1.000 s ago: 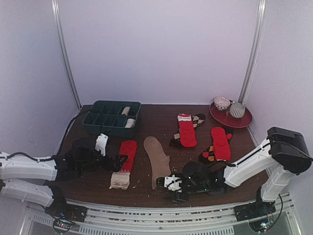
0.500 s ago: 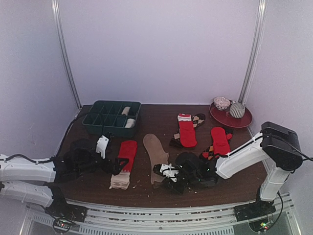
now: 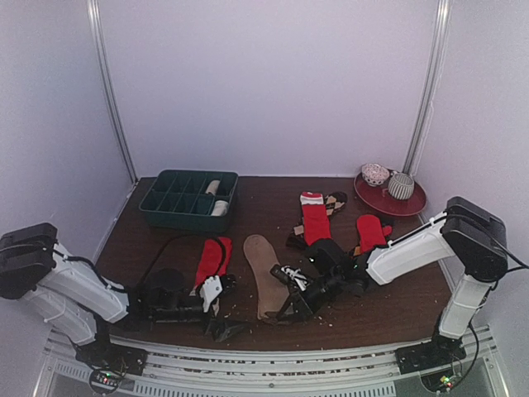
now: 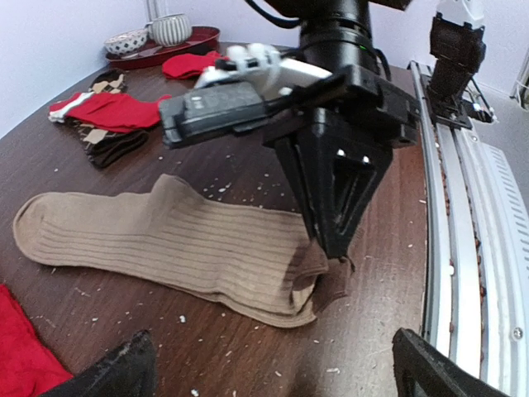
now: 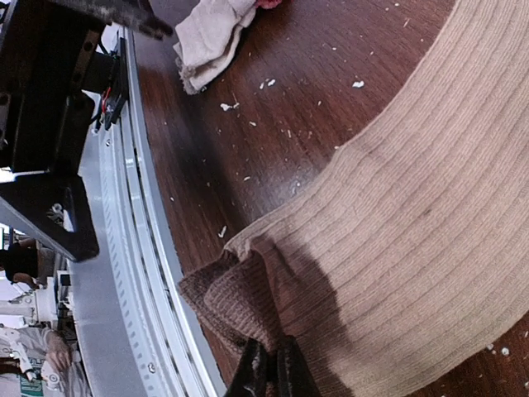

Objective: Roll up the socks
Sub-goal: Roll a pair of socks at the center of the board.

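Right wrist view: the right gripper (image 5: 269, 368) was pinched shut on a tan ribbed fabric sock (image 5: 413, 207).
Its gripped end bunched up; the rest lay flat on the arms' side of the dark green compartment tray (image 3: 178, 220). The left gripper (image 4: 273, 347) gaped wide, empty.

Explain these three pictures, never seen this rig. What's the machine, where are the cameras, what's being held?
The machine is two robot arms bolted at the near edge of a brown table. The wide picture comes from a fixed camera above and behind them. The other two come from a camera on each wrist. On the table lie a tan sock, red socks, diamond-patterned socks, a green tray and a red plate with bowls. The right gripper is shut, pinching the tan sock's near end. The left gripper is open and holds nothing.
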You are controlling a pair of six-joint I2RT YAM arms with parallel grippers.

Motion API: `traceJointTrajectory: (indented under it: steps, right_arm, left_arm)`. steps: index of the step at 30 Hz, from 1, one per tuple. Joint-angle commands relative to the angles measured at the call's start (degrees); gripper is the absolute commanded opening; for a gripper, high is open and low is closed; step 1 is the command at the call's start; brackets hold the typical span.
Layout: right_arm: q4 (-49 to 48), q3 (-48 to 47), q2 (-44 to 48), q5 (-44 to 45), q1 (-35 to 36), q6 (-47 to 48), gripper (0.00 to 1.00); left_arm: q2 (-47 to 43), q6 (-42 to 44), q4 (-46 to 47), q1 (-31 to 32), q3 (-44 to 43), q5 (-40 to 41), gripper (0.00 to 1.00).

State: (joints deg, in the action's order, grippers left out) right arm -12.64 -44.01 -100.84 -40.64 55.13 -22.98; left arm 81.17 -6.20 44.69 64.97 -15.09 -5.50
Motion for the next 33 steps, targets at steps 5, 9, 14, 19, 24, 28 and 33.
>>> traceJointTrajectory:
  steps: [5,9,14,19,24,28,33]
  right_arm:
    - [-1.8,-1.2,-3.3,-7.7,-1.2,-5.2,0.03]
    - [-2.2,-0.9,-3.8,-9.0,-1.4,-5.5,0.03]
    - [-0.9,-1.3,-4.0,-10.1,-2.1,-4.5,0.03]
    - [-0.4,-1.4,-3.8,-10.5,-2.5,-4.2,0.03]
    - [0.8,-1.3,-3.7,-10.7,-2.7,-3.3,0.03]
    - [0.2,-1.1,-3.8,-10.6,-2.8,-3.7,0.03]
    - [0.4,-1.1,-4.2,-10.2,-2.8,-3.5,0.03]
  left_arm:
    - [13.6,3.6,18.2,1.6,-4.3,-5.0,0.98]
    - [18.4,4.4,20.1,1.6,-6.2,-6.2,0.98]
    - [24.1,4.6,22.2,1.6,-8.2,-8.9,0.95]
    - [27.7,4.4,22.5,1.6,-9.8,-11.0,0.77]
    - [30.2,2.9,24.1,1.6,-10.1,-11.5,0.68]
    - [31.5,2.2,23.7,1.6,-11.0,-11.7,0.58]
    - [32.5,1.3,23.7,1.6,-11.3,-12.0,0.53]
